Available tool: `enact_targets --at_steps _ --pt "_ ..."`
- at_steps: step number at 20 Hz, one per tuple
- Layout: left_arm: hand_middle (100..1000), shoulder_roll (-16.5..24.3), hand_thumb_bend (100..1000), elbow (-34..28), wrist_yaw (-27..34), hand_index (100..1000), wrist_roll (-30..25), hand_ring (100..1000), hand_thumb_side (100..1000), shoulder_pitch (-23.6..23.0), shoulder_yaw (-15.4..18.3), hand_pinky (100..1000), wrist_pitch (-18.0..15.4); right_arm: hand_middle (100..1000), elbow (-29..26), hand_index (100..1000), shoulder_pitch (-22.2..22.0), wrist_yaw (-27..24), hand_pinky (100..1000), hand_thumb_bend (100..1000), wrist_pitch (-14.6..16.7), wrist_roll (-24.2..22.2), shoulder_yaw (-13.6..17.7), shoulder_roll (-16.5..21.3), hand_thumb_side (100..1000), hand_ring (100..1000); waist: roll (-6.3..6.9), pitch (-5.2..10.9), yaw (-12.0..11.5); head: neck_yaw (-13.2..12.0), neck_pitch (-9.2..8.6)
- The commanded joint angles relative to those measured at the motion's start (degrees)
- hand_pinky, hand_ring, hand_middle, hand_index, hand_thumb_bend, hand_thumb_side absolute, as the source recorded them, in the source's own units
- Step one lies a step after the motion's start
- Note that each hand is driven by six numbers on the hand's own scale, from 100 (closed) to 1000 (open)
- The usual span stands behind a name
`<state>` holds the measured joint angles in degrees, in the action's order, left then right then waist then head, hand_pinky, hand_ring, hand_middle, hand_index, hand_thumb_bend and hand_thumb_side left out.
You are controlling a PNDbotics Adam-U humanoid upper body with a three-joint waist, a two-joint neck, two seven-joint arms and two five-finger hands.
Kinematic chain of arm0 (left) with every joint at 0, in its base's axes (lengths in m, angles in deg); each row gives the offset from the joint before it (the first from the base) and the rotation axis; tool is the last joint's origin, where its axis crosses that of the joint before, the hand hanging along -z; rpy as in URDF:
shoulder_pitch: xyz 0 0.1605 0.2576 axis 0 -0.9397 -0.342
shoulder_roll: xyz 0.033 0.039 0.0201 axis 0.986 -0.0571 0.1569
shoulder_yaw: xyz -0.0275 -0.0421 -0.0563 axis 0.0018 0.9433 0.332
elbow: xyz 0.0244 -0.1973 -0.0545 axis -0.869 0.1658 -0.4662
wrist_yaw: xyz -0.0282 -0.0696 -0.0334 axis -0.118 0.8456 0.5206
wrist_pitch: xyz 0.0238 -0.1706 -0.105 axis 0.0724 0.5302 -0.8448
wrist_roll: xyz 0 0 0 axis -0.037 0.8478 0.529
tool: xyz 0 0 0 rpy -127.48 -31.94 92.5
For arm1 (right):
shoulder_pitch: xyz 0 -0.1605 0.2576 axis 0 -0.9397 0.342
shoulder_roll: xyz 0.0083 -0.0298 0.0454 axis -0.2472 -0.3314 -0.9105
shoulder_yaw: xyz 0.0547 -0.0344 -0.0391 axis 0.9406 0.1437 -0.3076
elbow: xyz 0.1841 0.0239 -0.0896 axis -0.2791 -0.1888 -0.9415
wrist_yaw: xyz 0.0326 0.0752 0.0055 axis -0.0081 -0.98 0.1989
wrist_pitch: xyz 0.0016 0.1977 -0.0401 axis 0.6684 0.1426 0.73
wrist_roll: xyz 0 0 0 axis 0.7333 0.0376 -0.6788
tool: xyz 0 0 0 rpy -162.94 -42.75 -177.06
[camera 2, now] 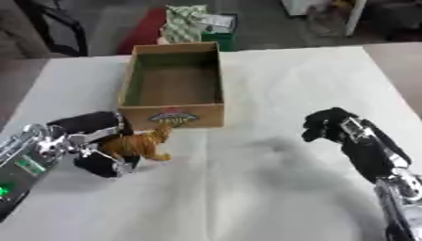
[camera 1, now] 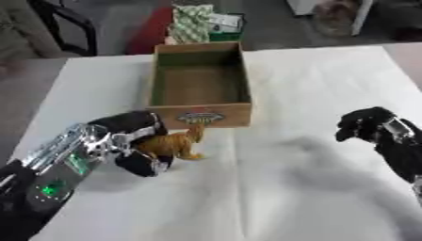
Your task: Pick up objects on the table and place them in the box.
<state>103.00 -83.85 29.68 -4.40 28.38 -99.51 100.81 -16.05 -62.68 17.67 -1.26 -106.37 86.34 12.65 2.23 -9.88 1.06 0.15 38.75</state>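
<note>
While left hand [camera 1: 136, 141] grasps orange toy animal [camera 1: 173, 143] near box [camera 1: 200, 113], hiding toy's rear, right hand [camera 2: 329, 126] hangs open, holding nothing.

Toy animal [camera 1: 174, 144] rear hidden in left hand [camera 1: 132, 141]; box [camera 1: 198, 84] label blurred, perhaps logo.

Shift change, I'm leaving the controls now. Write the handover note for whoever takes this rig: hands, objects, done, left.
Left hand: fingers curled round the orange toy animal, low over the white table, just in front of the box.
Right hand: open, holding nothing, hovering at the right side of the table.
Box: cardboard, open top, at the table's back edge; its inside looks empty.
Done: toy grasped, nothing shows in the box yet.
Left: lift the toy over the near wall and release it inside. No other loose objects show on the table.
</note>
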Motion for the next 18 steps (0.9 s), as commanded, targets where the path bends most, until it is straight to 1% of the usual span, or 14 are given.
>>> enact_targets --at_steps 1,6,9,13,18 --pt "242 1.69 100 -2.86 0.46 451 0.43 296 244 2.23 2.79 360 1.34 606 -0.58 717 0.3 0.32 625 100 0.03 -0.02 0.28 0.69 933 609 -0.22 0.97 -0.07 0.15 -0.24" --pt "241 0.75 100 -3.61 -0.61 451 1.17 294 244 4.31 4.95 358 2.17 606 -0.55 717 0.25 0.34 625 100 0.03 0.01 0.32 0.68 935 609 -0.24 0.93 -0.01 0.18 -0.37" --pt "242 -0.39 100 -2.56 -1.66 452 1.77 295 244 5.75 5.98 358 2.2 606 -0.52 717 0.22 0.35 625 100 0.04 0.0 0.32 0.72 935 609 -0.24 0.92 0.03 0.21 -0.39" --pt "247 -2.28 100 0.5 -3.96 458 3.27 300 245 8.57 7.03 365 2.17 605 -0.5 717 0.22 0.36 625 100 0.03 -0.05 0.28 0.7 936 609 -0.26 0.89 0.15 0.01 -0.4" --pt "250 -5.89 100 7.17 -7.69 461 5.69 304 245 12.35 7.89 371 2.19 605 -0.46 717 0.37 0.37 625 100 0.05 -0.13 0.18 0.65 938 609 -0.35 0.64 0.48 -0.32 -0.78"
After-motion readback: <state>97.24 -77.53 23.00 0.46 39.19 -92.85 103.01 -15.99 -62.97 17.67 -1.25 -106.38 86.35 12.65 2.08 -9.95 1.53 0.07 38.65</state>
